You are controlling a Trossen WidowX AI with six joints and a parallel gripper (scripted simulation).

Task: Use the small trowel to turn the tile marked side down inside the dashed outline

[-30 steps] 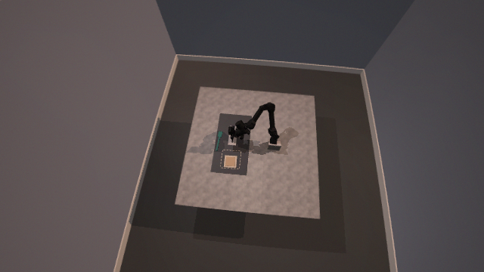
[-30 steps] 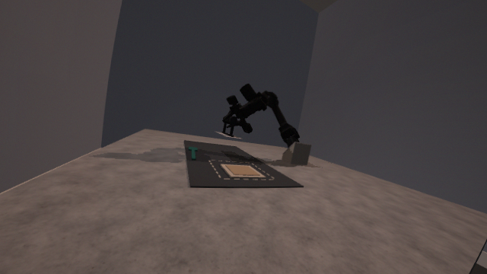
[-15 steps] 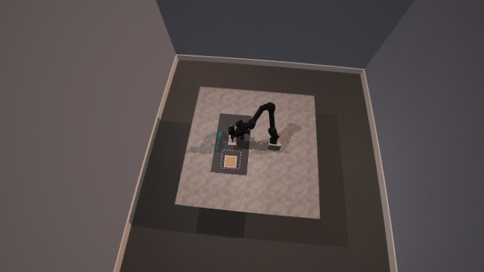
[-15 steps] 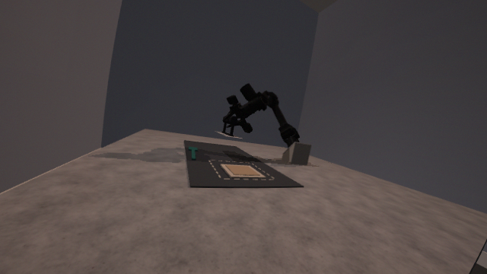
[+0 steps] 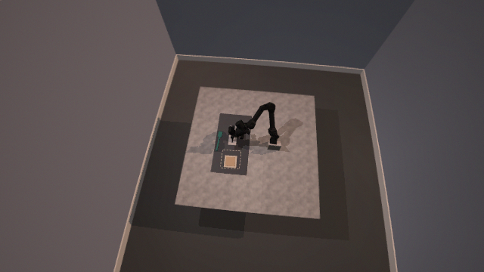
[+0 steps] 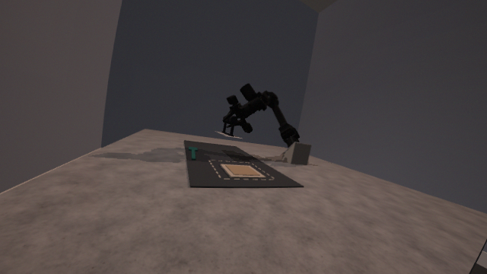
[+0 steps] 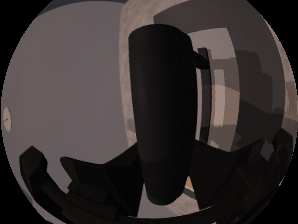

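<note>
Fingers [image 6: 224,128] hang in the air above the far end of the dark mat [image 6: 202,175], clamped partway closed on the small trowel [image 6: 228,134], whose thin pale blade lies nearly level just beneath them. Below and nearer to me, well apart from them, the orange tile [image 6: 242,170] lies flat inside the dashed outline [image 6: 214,169]. Off to one side of them a teal tool [image 6: 193,152] rests on the mat, on the grey table [image 6: 114,213].

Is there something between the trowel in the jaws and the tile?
Nothing visible does. Only mat lies between the raised trowel and the tile; the teal tool lies aside at the mat's edge.
</note>
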